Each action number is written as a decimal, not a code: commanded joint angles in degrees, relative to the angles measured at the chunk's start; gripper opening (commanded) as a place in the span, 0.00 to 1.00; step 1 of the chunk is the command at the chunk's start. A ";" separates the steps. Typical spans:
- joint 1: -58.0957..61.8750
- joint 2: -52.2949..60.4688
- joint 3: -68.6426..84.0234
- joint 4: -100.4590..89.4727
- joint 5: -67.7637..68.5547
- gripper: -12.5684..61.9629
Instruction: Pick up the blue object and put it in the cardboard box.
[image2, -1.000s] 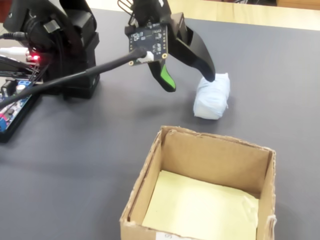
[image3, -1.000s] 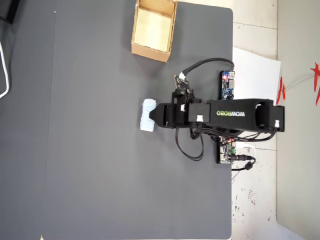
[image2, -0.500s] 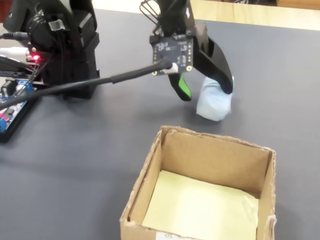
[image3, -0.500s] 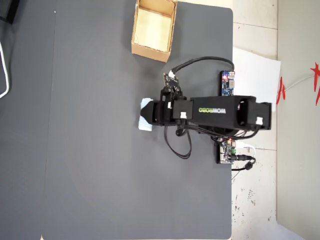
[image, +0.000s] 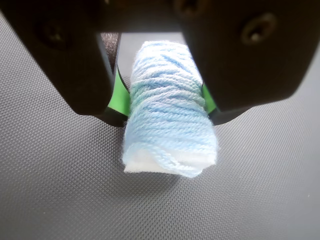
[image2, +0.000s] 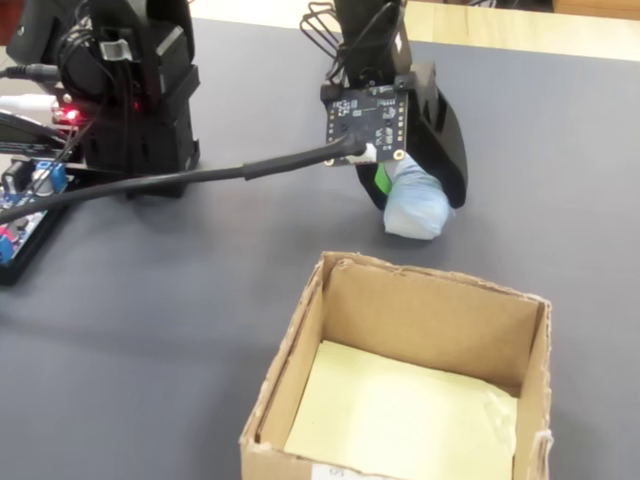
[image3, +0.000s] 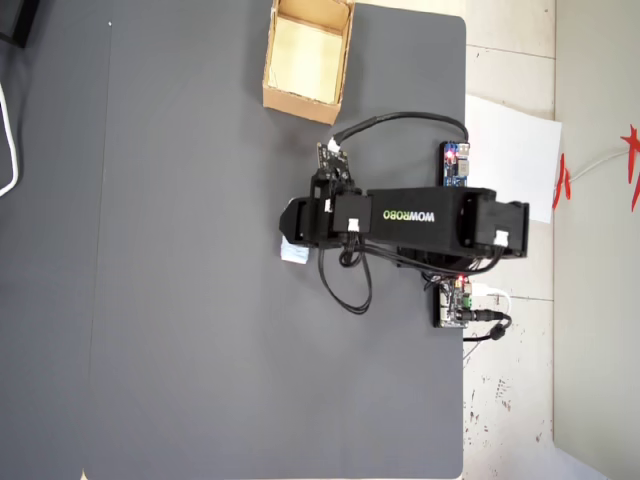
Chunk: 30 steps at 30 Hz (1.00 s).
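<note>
The blue object (image: 170, 115) is a pale blue yarn roll sticking out from between my black jaws, whose green pads (image: 118, 95) press into its sides and pinch it at the waist. My gripper (image: 167, 114) is shut on it. In the fixed view the roll (image2: 415, 208) hangs at the gripper (image2: 405, 195), low over the dark mat; contact with the mat cannot be told. The cardboard box (image2: 430, 285) stands open in front of it, showing a pale yellow floor. From overhead the roll (image3: 294, 252) lies below the box (image3: 300, 103), well apart from it.
The arm's base and wired electronics (image2: 130, 90) stand at the left of the fixed view, with a thick black cable (image2: 200, 178) running to the wrist board (image2: 368, 118). Overhead, circuit boards (image3: 455, 165) and white paper (image3: 515, 150) sit at the mat's right edge.
</note>
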 joint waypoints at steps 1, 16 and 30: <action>0.09 0.70 0.44 -8.09 2.99 0.43; 3.25 21.71 11.51 -18.37 2.99 0.40; 8.96 38.06 18.37 -21.88 0.09 0.40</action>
